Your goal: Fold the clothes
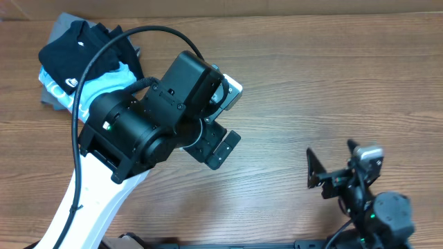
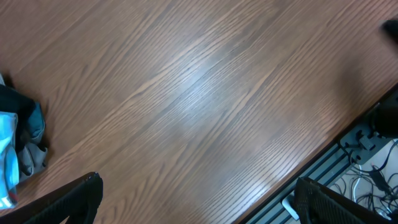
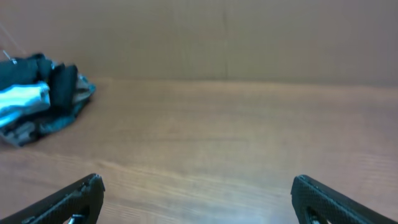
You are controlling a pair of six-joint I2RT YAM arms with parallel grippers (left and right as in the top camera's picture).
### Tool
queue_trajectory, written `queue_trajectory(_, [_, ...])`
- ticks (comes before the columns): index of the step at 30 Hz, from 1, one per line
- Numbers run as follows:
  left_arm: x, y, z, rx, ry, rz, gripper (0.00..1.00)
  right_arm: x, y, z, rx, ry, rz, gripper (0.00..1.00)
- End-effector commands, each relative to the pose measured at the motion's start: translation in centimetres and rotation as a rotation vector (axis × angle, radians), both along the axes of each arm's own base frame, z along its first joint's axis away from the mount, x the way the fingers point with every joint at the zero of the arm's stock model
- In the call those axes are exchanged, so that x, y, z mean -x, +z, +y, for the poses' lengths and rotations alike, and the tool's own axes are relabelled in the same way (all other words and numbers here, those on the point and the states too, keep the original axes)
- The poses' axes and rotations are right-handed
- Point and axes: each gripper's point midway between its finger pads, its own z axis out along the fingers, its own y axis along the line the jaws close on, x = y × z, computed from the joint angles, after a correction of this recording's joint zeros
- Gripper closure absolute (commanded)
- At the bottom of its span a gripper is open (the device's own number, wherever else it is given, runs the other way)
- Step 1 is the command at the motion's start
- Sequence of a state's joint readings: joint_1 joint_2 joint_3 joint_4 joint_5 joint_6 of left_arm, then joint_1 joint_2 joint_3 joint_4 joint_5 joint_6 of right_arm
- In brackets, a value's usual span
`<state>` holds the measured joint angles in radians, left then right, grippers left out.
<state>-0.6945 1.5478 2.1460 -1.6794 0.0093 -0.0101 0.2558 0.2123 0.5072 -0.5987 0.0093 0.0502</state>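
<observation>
Left gripper (image 2: 198, 188) noted fully spread, nothing held, raised over the table (image 1: 311, 83). Right gripper (image 3: 196, 186) likewise: jaws wide, empty, raised over the right side. Farther off, at the far left corner, navy T-shirt (image 1: 73, 52) bunched atop a light blue shirt (image 1: 104, 81) and a grey garment (image 1: 50, 102). Recommend pinching only navy fabric at the top of the heap, lifting clear, then spreading flat mid-table before any fold.

Wood-grain table (image 1: 311, 83), plain tan wall (image 3: 249, 37)
</observation>
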Motion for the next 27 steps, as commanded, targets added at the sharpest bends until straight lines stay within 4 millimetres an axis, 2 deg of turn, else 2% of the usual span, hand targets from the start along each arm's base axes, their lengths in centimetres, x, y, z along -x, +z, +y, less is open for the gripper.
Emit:
queue_trajectory(1, [-0.1, -0.2, 0.0, -0.005, 0.017, 0.003, 0.0, 0.1, -3.4, -0.4, -0.062, -0.035, 0.011, 0.0])
queue_trajectory(8, [-0.1, -0.2, 0.0, -0.005, 0.018, 0.003, 0.0, -1.0, -7.8, -0.1, -0.085, -0.038, 0.004, 0.0])
queue_trajectory(11, [-0.1, -0.2, 0.0, -0.005, 0.018, 0.003, 0.0, -1.6, -8.7, 0.1, -0.091, -0.035, -0.017, 0.0])
queue_trajectory(14, [-0.1, -0.2, 0.0, -0.005, 0.018, 0.003, 0.0, -1.9, -8.0, 0.2, -0.102, -0.032, -0.057, 0.0])
queue_trajectory(27, [-0.1, -0.2, 0.0, -0.005, 0.018, 0.003, 0.0, -2.0, -8.1, 0.2, -0.102, -0.032, -0.058, 0.0])
